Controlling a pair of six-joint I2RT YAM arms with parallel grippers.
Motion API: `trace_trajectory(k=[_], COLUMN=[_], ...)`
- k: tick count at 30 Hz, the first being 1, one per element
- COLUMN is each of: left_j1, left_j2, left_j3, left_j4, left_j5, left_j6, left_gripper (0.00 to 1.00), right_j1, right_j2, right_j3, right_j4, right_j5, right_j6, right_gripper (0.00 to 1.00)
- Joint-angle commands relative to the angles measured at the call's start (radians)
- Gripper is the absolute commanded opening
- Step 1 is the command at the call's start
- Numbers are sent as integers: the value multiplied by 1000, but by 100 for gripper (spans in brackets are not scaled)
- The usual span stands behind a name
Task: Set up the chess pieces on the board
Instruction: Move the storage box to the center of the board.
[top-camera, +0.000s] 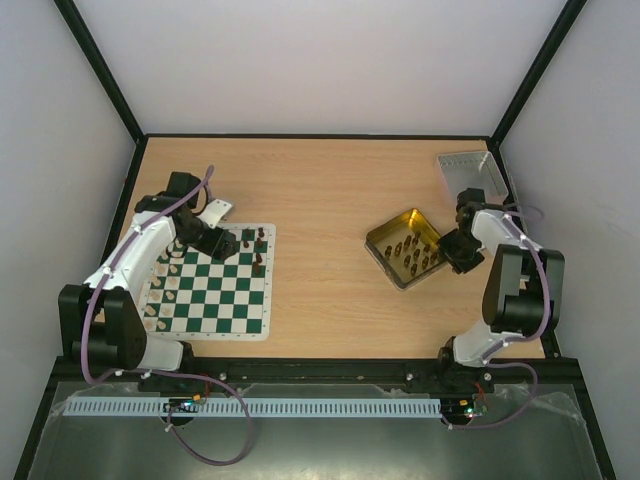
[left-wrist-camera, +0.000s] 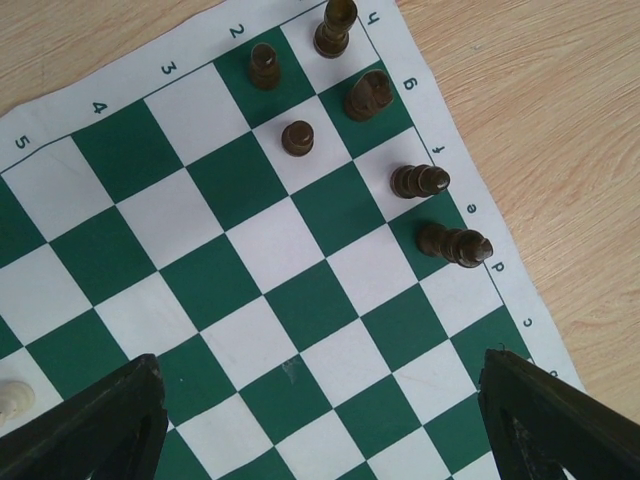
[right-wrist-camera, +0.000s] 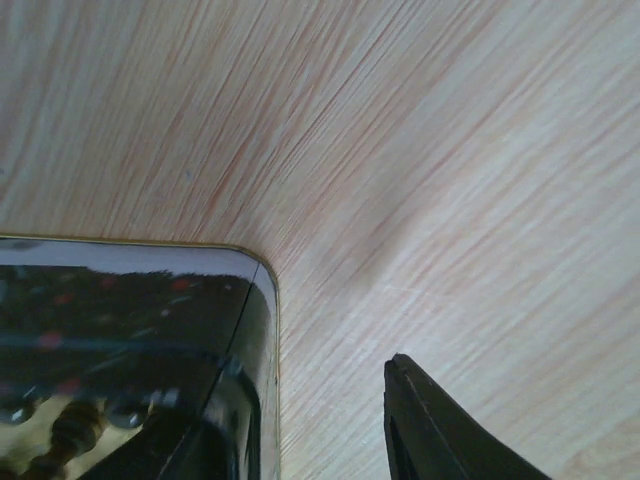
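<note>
The green and white board (top-camera: 215, 290) lies at the left. Several dark brown pieces (top-camera: 258, 245) stand along its far right edge, and they show in the left wrist view (left-wrist-camera: 365, 95). Cream pieces (top-camera: 158, 300) line its left edge, and one shows in the left wrist view (left-wrist-camera: 14, 398). My left gripper (top-camera: 224, 243) hovers over the board's far part, open and empty (left-wrist-camera: 325, 425). More dark pieces (top-camera: 412, 255) stand in the gold tin (top-camera: 384, 234). My right gripper (top-camera: 461, 252) is low beside the tin's right corner (right-wrist-camera: 262, 300). Only one of its fingers (right-wrist-camera: 440, 435) shows, apart from the rim.
A grey tray (top-camera: 470, 172) sits at the far right corner by the enclosure wall. Bare wooden table (top-camera: 320, 190) lies between the board and the tin. Black frame posts and white walls enclose the table.
</note>
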Motion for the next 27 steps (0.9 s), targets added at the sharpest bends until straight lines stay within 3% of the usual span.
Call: trace_trajectory(k=[1, 9, 17, 22, 27], left_j1=[-5, -9, -21, -36, -59], left_j2=[0, -19, -30, -30, -18], left_j3=[17, 3, -22, -20, -4], left_j4=[-6, -8, -5, -1, 2], left_j5=[-14, -35, -29, -35, -57], left_j6=[-10, -5, -14, -26, -38], left_gripper=[86, 86, 86, 86, 86], right_j1=[-21, -45, -4, 182, 415], right_j2=[-110, -230, -259, -245, -75], right_j3=[-19, -72, 24, 123, 356], right_j4=[-53, -61, -58, -5, -59], right_j5=[75, 82, 64, 67, 36], right_j6=[81, 186, 107, 72, -54], right_gripper=[37, 37, 42, 50, 52])
